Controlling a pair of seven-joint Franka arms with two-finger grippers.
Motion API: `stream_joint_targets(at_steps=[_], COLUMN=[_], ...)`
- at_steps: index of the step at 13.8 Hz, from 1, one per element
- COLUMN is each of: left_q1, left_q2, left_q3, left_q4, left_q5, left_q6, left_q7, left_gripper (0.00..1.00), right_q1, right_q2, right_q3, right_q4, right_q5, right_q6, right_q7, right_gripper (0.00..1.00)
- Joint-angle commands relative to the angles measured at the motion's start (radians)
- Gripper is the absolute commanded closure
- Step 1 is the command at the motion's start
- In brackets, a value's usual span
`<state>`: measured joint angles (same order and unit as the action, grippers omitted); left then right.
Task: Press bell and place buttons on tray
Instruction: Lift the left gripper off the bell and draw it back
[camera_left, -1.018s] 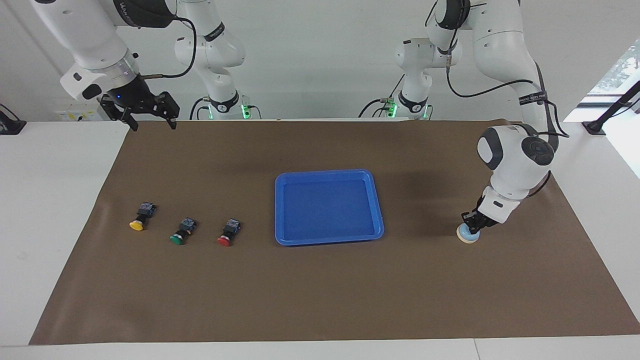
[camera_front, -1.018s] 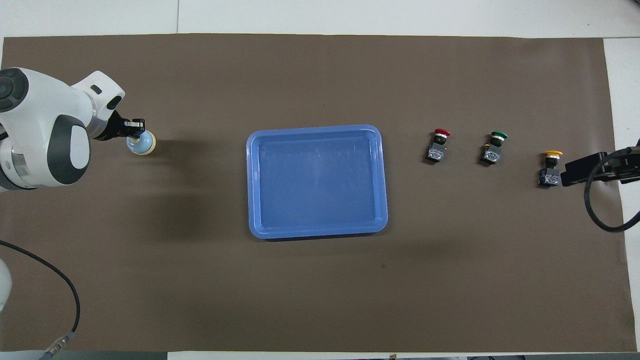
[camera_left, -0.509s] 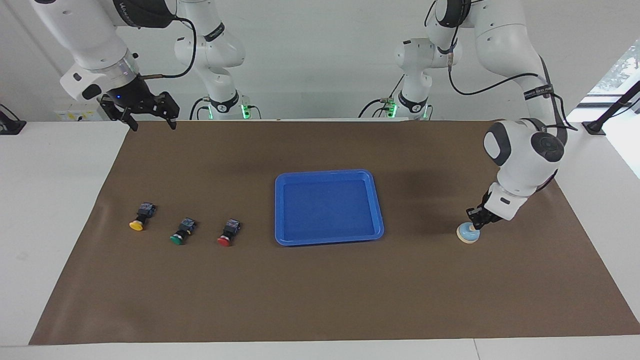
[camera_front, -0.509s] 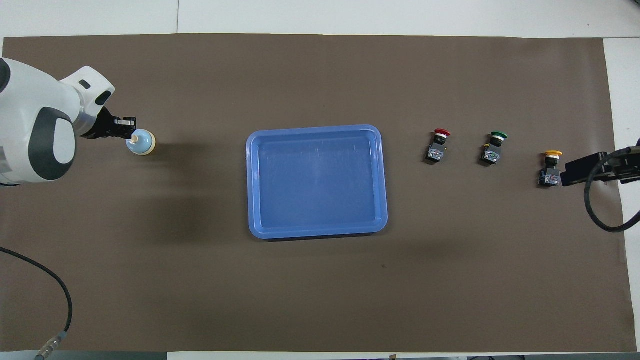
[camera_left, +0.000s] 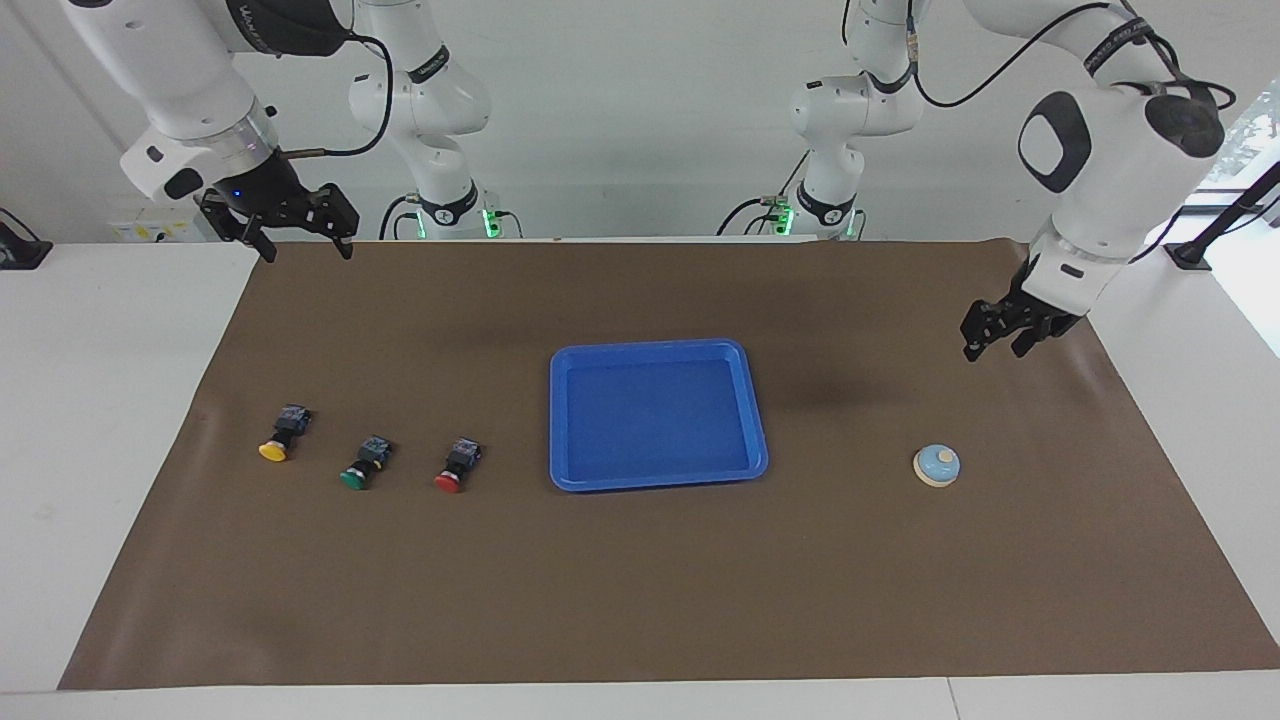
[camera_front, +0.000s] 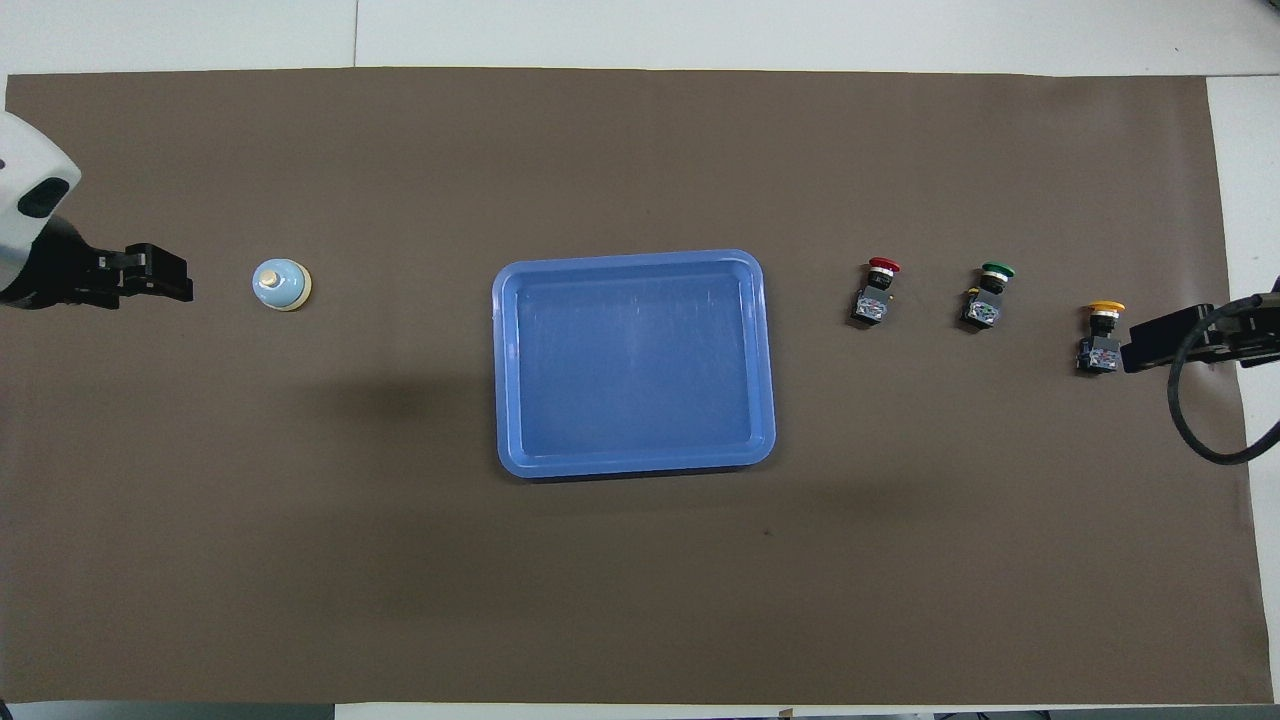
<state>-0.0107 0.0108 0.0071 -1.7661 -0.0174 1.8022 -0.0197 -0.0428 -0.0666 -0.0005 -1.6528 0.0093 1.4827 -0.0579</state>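
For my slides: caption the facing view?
Left gripper raised above bell; three buttons beside empty tray; right gripper waits.

A brown mat (camera_left: 640, 580) covers the white table (camera_left: 90, 420).

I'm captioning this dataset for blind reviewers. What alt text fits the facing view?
A blue tray sits empty mid-table on a brown mat, with yellow, green and red push-buttons in a row toward the right arm's end and a small bell toward the left arm's end. Both grippers, left and right, hang raised, holding nothing.
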Motion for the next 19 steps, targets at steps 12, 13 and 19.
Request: stream_joint_targets(at_steps=[12,13,19], left_q1=[-0.014,-0.014,-0.014], left_q2=[-0.097,-0.100,-0.107], left_q3=[0.001,0.001,0.001], left_q4=[-0.032,-0.035,-0.030], left_q5=[0.007,0.007,0.005], left_q6=[-0.156,-0.155,-0.138], left_q7=[0.004,0.006,0.000], left_gripper=[0.00,0.00,0.00], right_q1=[-0.003,-0.003,0.001], right_q2=[-0.012,-0.012,-0.035], right_q3=[-0.001,0.001,0.034], right_q4=[-0.005,-0.004,-0.071], right_q5=[-0.003,0.000,0.000], right_q6=[-0.015,-0.018,0.078], right_q7=[-0.030,-0.028,0.067], right_gripper=[0.00,0.00,0.00])
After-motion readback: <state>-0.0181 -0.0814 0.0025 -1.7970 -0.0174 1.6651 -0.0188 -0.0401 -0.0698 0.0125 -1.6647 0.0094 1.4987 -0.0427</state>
